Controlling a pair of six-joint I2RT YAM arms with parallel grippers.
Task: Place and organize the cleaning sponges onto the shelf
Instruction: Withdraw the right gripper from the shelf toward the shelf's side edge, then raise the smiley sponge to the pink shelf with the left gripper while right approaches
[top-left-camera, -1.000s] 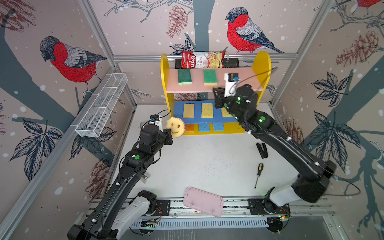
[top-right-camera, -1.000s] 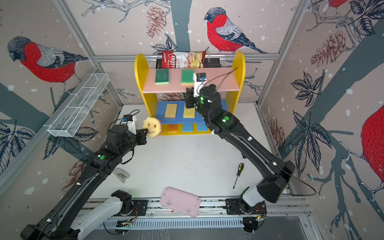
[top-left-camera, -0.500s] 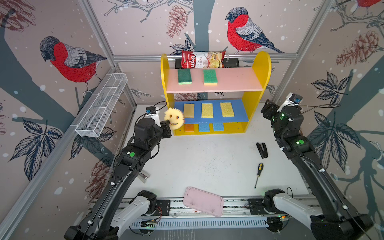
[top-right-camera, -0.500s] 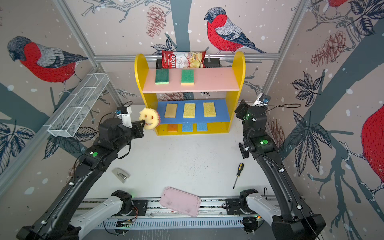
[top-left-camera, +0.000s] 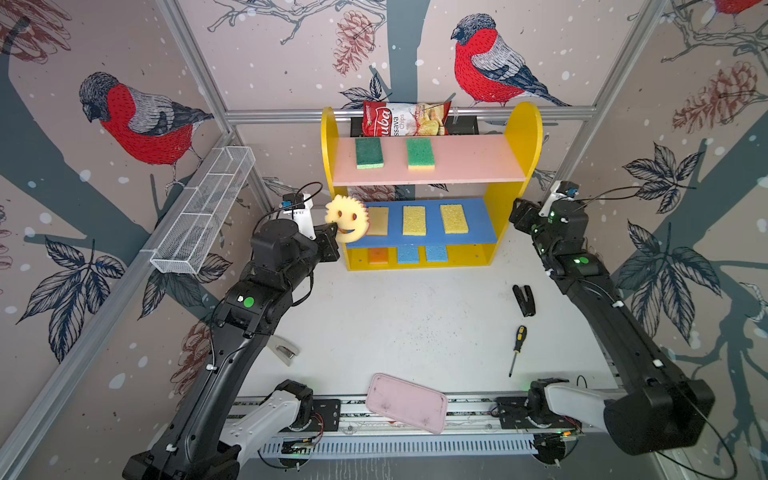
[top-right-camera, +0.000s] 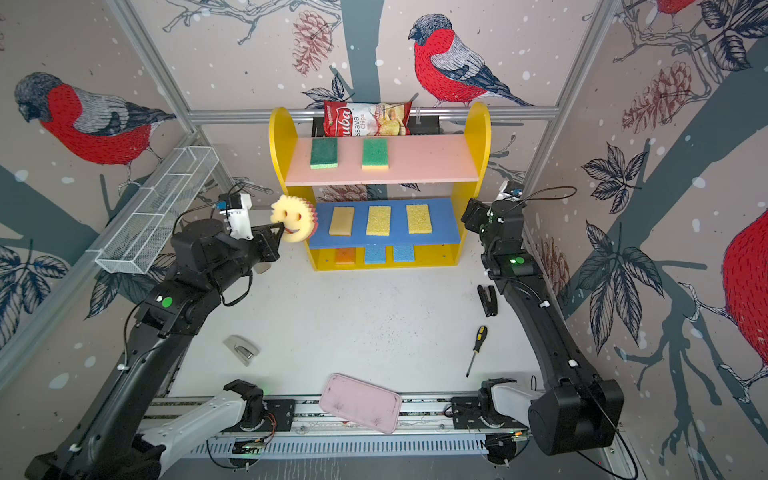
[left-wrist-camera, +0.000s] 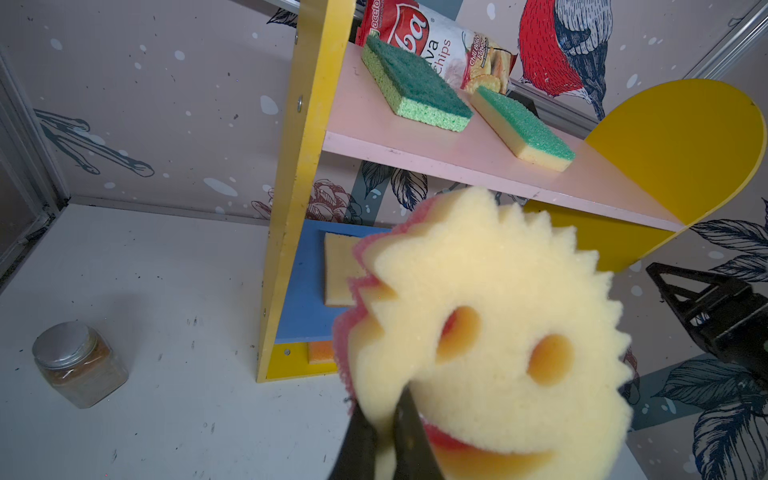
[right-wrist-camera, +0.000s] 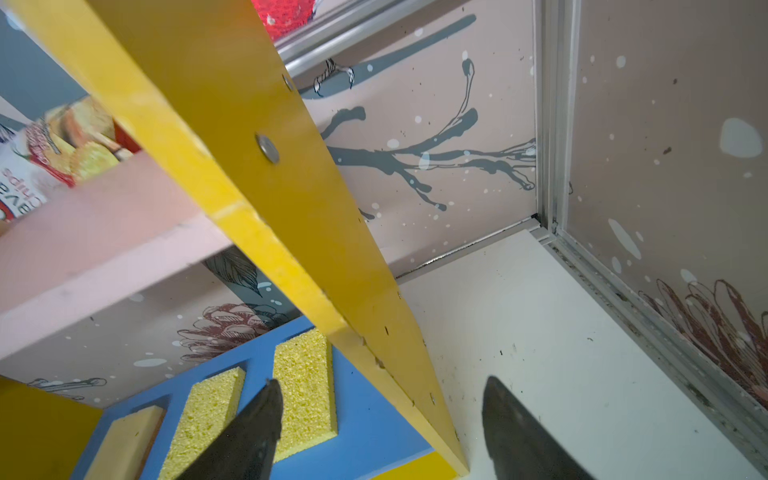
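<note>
Smiley sponge (top-left-camera: 347, 218) hangs in the air, pinched at its lower edge by the left gripper (top-left-camera: 332, 228), just in front of the shelf (top-left-camera: 524, 137) at its left panel (top-left-camera: 328, 158), about level with the pink board. Eight are home already: two green sponges (top-left-camera: 369, 153) on the pink board (top-left-camera: 473, 160), a tan sponge (top-left-camera: 377, 221) and two yellow sponges (top-left-camera: 414, 220) on the blue, an orange sponge (top-left-camera: 378, 255) and two blue sponges (top-left-camera: 408, 254) down on the base (top-left-camera: 465, 262). So this looks like the last one to place. Best open room, I'd say, is the bare right half of the pink board; blue is nearly full. Watch that left panel's front edge, it sits right beside the sponge. Right gripper (right-wrist-camera: 382, 382) is off by the right panel (right-wrist-camera: 266, 174), jaws spread and empty, well apart from the left.
</note>
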